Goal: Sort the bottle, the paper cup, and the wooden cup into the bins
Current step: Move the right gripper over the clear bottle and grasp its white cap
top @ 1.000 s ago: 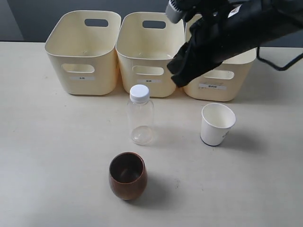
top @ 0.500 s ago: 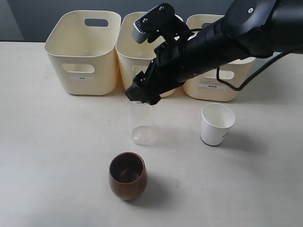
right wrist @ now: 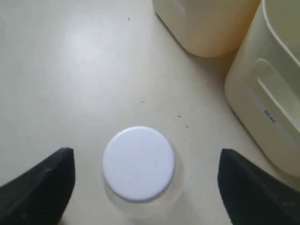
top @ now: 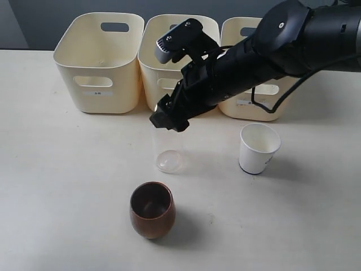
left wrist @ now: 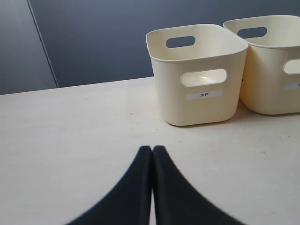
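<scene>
The clear bottle (top: 168,152) stands upright mid-table; its white cap (right wrist: 138,163) shows from above in the right wrist view. My right gripper (top: 167,119) hangs over the cap, open, one finger on each side and clear of the bottle. The white paper cup (top: 258,148) stands to the right of the bottle. The dark wooden cup (top: 152,209) sits nearer the front. Three cream bins (top: 98,62) (top: 172,53) (top: 265,96) line the back. My left gripper (left wrist: 152,150) is shut on nothing, low over bare table facing the left bin (left wrist: 197,75); the exterior view does not show it.
The right arm (top: 271,51) reaches across the middle and right bins, hiding part of them. The bins stand close together with small labels on their fronts. A dark wall runs behind the table's far edge.
The right arm has swung from above the right bin leftward and down to the bottle, covering its cap in the exterior view. Bottle and cups have not moved.
</scene>
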{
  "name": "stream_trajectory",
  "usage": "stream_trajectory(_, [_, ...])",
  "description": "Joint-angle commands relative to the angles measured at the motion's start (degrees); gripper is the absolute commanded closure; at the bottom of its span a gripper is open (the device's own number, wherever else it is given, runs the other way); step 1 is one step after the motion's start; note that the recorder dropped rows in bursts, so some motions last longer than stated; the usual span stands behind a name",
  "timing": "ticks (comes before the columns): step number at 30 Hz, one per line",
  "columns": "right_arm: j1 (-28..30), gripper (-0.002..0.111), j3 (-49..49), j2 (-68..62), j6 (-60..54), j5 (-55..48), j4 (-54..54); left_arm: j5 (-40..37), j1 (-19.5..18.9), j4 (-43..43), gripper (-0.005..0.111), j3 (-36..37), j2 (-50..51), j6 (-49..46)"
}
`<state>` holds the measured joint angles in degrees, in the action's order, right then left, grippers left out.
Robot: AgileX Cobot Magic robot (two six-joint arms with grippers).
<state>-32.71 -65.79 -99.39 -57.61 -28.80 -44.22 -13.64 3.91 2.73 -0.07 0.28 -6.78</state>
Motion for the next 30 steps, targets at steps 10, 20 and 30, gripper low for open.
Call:
stream_trajectory(10, [-0.07,0.03,-2.44,-3.6,-3.16,1.16,-2.83,0.0,0.29,-0.09,0.107,0.07,-0.28,0.2])
stream_trajectory(20, [-0.07,0.051,-2.44,-3.64,-3.16,1.86,-2.83,0.0,0.29,-0.09,0.107,0.07,-0.28,0.2])
stream_trajectory(30, [-0.07,0.109,-2.44,-3.64,-4.75,0.25,-1.44,0.0,0.29,-0.09,0.107,0.07,-0.28,0.2])
